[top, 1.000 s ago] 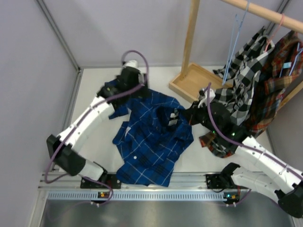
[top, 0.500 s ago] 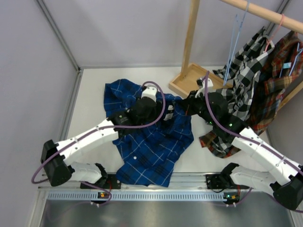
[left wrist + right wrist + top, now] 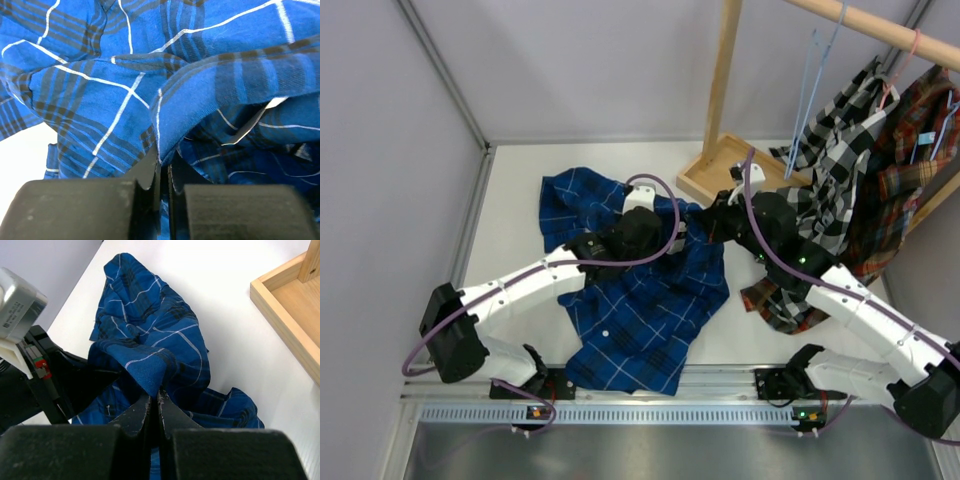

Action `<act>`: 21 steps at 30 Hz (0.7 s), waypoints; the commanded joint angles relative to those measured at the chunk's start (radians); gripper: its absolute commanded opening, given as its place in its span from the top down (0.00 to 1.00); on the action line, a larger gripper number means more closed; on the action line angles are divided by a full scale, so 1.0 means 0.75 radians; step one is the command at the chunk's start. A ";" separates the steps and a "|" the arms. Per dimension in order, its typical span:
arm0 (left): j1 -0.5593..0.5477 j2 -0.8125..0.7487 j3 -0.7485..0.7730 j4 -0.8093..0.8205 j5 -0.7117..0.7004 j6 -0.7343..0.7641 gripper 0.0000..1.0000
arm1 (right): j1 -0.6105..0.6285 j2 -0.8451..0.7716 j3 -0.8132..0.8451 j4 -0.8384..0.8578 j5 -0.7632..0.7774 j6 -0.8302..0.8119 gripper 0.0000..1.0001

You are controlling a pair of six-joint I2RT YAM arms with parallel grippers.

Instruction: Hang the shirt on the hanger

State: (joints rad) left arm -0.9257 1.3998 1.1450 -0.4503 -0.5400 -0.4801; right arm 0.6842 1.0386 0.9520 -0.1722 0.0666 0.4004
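So the shirt [image 3: 640,300] is found rumpled on the white table [image 3: 510,200], spread from the middle down to the near edge, with its upper part bunched up close to the wooden stand base [image 3: 715,180]. One fold is pinched tight by the left gripper [image 3: 164,167], fingers pressed together on the cloth. Another raised fold is clenched by the right gripper [image 3: 155,402], just beside the left one. The hanger [image 3: 804,105] is seen hooked on the wooden rail [image 3: 880,25] at the far right, well apart from the shirt, beside a black-and-white checked shirt [image 3: 835,160].
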 commanded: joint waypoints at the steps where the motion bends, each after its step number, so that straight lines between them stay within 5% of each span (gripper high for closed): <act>1: -0.003 -0.040 0.024 0.036 0.024 -0.006 1.00 | -0.025 0.018 0.072 0.041 0.009 -0.018 1.00; 6: 0.007 -0.173 0.026 -0.025 0.076 0.053 1.00 | -0.045 0.043 0.058 0.039 -0.060 -0.026 0.93; 10: 0.032 -0.234 0.081 -0.123 0.325 0.106 1.00 | -0.047 0.008 0.105 -0.028 -0.225 -0.080 0.18; 15: 0.036 -0.251 0.081 -0.199 0.389 0.090 1.00 | -0.045 -0.045 0.352 -0.257 -0.334 -0.084 0.12; 21: 0.056 -0.285 0.067 -0.199 0.360 0.019 1.00 | -0.045 -0.031 0.710 -0.600 -0.046 -0.129 0.12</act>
State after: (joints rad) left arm -0.8959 1.2297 1.1839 -0.5976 -0.2741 -0.4278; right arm 0.6598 1.0409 1.3571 -0.4736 -0.0761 0.3363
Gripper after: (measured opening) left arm 0.036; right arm 0.875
